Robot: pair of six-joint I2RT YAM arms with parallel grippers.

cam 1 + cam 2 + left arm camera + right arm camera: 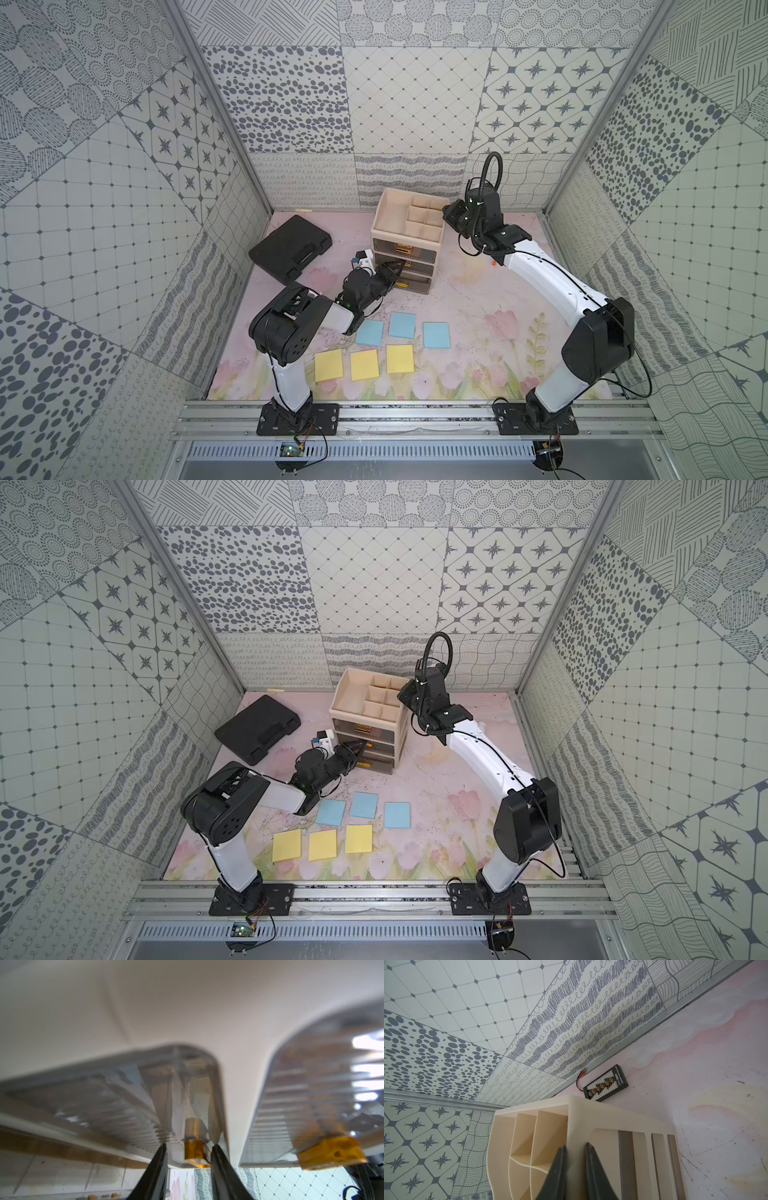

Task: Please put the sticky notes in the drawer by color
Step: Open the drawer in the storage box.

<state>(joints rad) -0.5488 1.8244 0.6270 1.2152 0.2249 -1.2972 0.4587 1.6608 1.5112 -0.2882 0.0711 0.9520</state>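
The cream drawer [384, 210] [344, 692] stands at the back centre, and all three of its drawers look closed. My left gripper [397, 266] [189, 1146] is open at the middle drawer's front. Its fingers straddle the gold handle [196, 1152], one close against it and a gap on the other side. My right gripper [444, 212] [576, 1146] is shut on the top tray's right wall [576, 1122]. On the mat in front lie three blue sticky notes [402, 325] and three yellow ones [364, 365]. No salmon pink notes show.
A flat black case [291, 247] lies left of the cabinet. A small black connector board [606, 1083] sits behind the cabinet by the back wall. Patterned walls close in three sides. My left forearm [345, 320] overlaps the corner of the leftmost blue note.
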